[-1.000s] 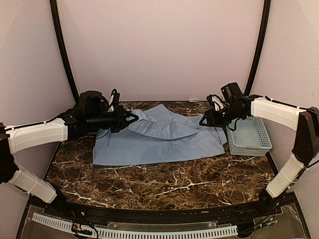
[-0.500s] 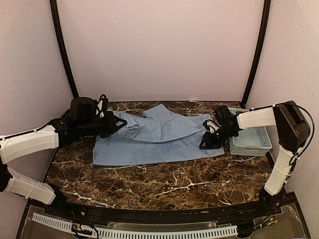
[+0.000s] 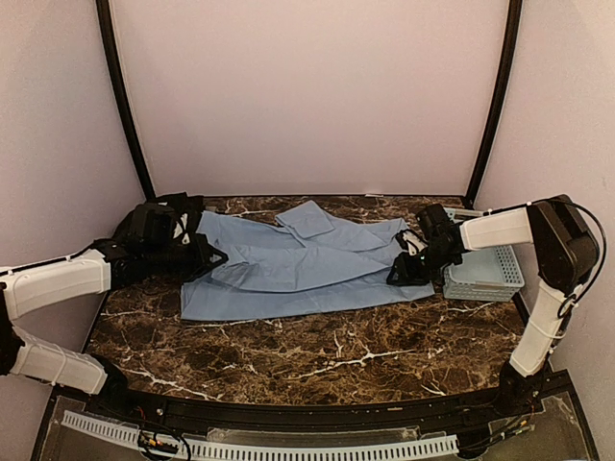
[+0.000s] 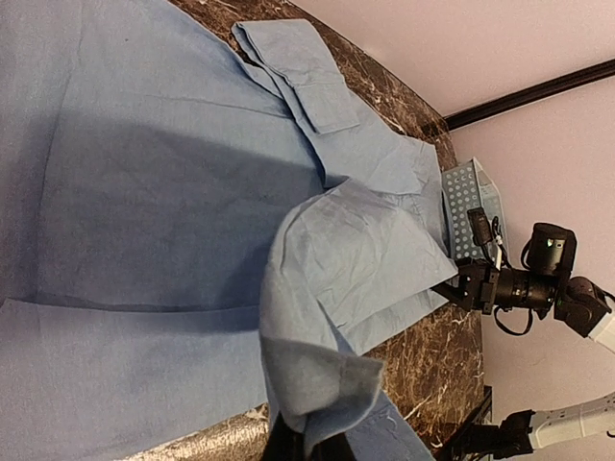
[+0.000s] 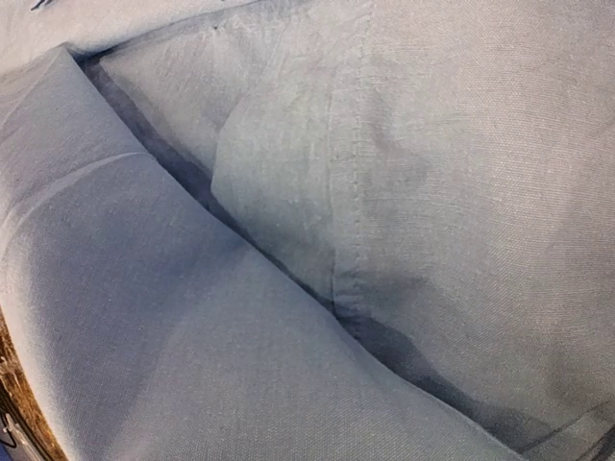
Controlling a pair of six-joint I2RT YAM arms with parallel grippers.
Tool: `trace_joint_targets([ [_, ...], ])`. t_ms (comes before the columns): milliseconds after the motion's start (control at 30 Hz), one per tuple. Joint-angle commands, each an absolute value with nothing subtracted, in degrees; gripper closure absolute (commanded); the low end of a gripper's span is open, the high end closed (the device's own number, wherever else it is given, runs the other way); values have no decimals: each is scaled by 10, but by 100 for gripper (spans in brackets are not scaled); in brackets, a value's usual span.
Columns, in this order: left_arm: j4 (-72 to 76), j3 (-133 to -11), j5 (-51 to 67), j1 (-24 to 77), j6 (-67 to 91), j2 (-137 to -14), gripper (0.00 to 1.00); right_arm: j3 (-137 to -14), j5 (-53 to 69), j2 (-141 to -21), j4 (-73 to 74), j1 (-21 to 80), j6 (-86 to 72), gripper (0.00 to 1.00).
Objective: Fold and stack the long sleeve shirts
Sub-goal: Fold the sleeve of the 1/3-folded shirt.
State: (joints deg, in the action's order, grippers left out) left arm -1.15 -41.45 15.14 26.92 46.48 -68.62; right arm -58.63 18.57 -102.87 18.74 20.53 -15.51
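Note:
One light blue long sleeve shirt [image 3: 298, 269] lies spread across the dark marble table [image 3: 317, 355], with a cuffed sleeve [image 4: 306, 72] folded over its far side. My left gripper [image 3: 211, 257] is raised at the shirt's left edge, shut on a pinched fold of the blue cloth [image 4: 327, 379]. In the left wrist view, dark fingers [image 4: 288, 447] show under that fold. My right gripper [image 3: 397, 276] rests on the shirt's right edge. Blue cloth [image 5: 307, 230] fills the right wrist view and hides its fingers.
A pale blue lattice basket [image 3: 485, 269] stands at the table's right edge, just behind my right arm [image 3: 490, 229]. Black frame posts [image 3: 120, 96] rise at both back corners. Bare marble stretches between the shirt and the near rail [image 3: 259, 449].
My left gripper has pulled back left and lower with its fold, and the raised cloth has flattened. My right gripper dropped from above onto the shirt's right edge.

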Motion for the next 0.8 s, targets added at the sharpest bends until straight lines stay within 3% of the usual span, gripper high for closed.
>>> trace_joint_targets([
  [0,-10,-393,187,262,471,-683,100,-573,169,-1030,184,198,-152,58],
  [767,-2,-348,215,184,444,-729,100,-518,199,-949,198,198,-150,54],
])
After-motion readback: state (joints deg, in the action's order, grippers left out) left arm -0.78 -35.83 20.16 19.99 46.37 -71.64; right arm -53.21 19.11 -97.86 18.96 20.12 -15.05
